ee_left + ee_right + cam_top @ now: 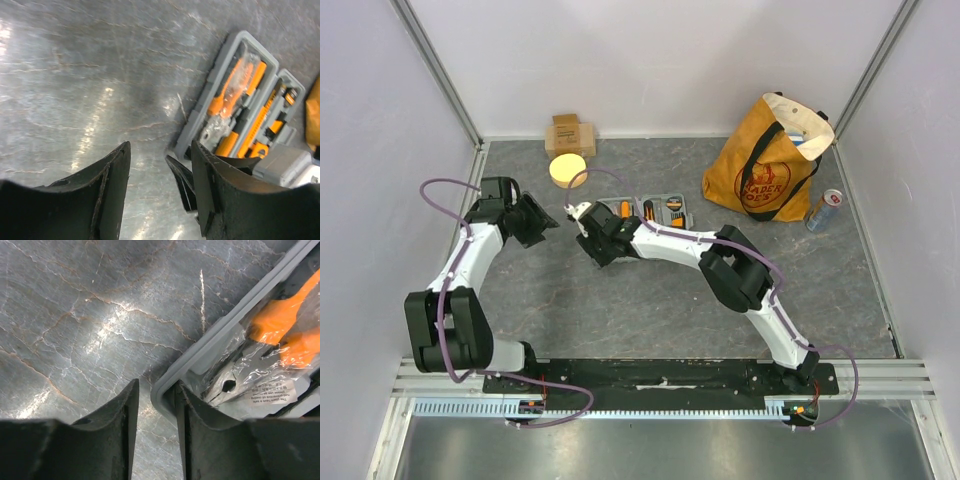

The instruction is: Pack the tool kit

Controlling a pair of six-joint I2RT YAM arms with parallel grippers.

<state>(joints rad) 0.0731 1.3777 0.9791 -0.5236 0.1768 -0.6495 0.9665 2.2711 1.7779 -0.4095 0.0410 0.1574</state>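
Note:
The tool kit [660,211] lies open on the table, a flat grey case with orange-and-black tools in its slots. It also shows in the left wrist view [235,95]. My right gripper [592,243] is at the case's left corner. In the right wrist view my right gripper [156,385] is open and straddles the grey rim [210,347], one finger outside on the table side, the other inside by plastic-wrapped pliers [235,385]. My left gripper [542,222] is open and empty over bare table left of the case [161,147].
An orange-brown tote bag [768,160] stands at the back right with a can [823,210] beside it. A tan cardboard box [570,134] and a yellow disc [568,168] sit at the back. Walls close in on three sides.

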